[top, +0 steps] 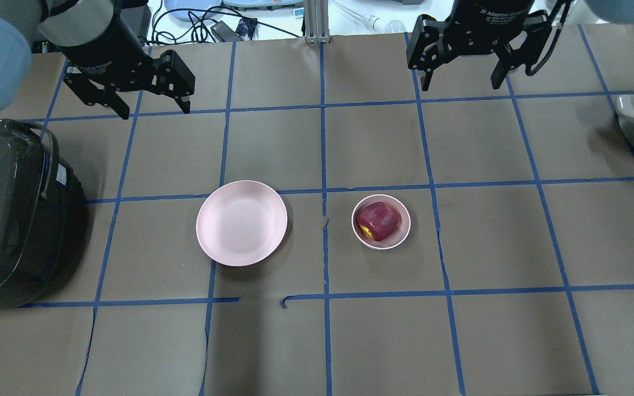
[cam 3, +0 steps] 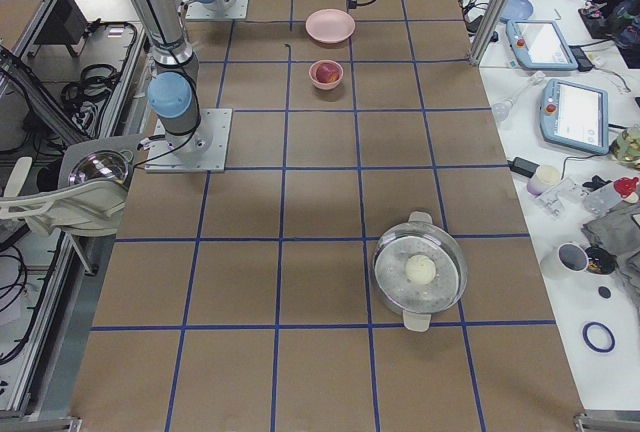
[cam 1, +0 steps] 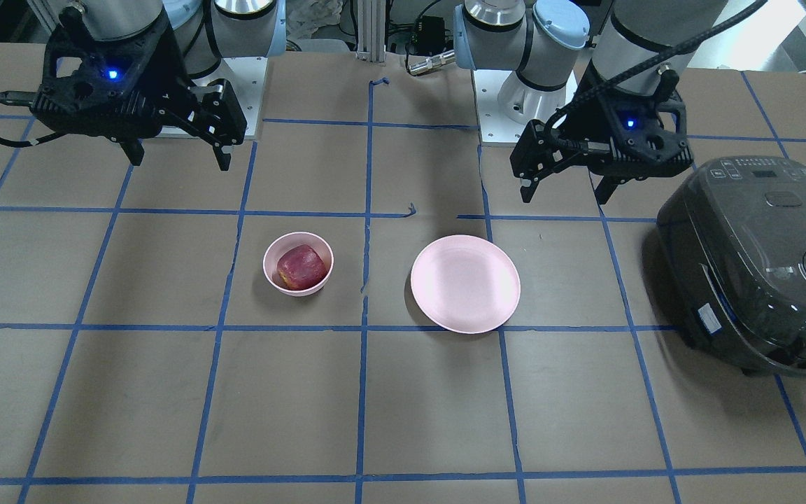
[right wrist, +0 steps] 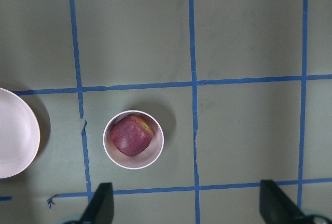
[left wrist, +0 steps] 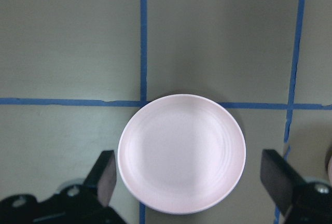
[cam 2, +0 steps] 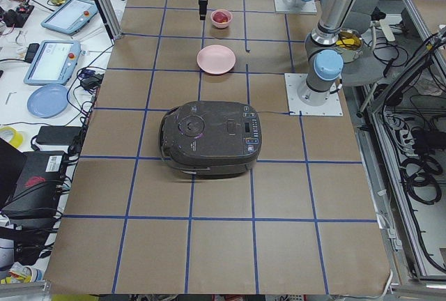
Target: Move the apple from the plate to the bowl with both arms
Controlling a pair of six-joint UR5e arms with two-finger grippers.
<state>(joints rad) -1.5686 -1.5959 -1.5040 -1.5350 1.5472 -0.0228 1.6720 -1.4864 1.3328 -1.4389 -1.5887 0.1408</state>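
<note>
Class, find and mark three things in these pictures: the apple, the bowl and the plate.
apple [top: 378, 220]: overhead view, on the middle of its red top.
bowl [top: 381, 246]: overhead view, on the near rim, below the apple.
plate [top: 241, 223]: overhead view, on its bare centre.

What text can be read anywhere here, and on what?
"2F Adaptive Gripper": white print on the body of the right gripper, overhead view.
Left gripper: similar white print, too blurred to read.
Cooker: panel markings and side sticker, too small to read.
Tablets beside the table: screens too small to read.
Plate, bowl, apple: no text.
</note>
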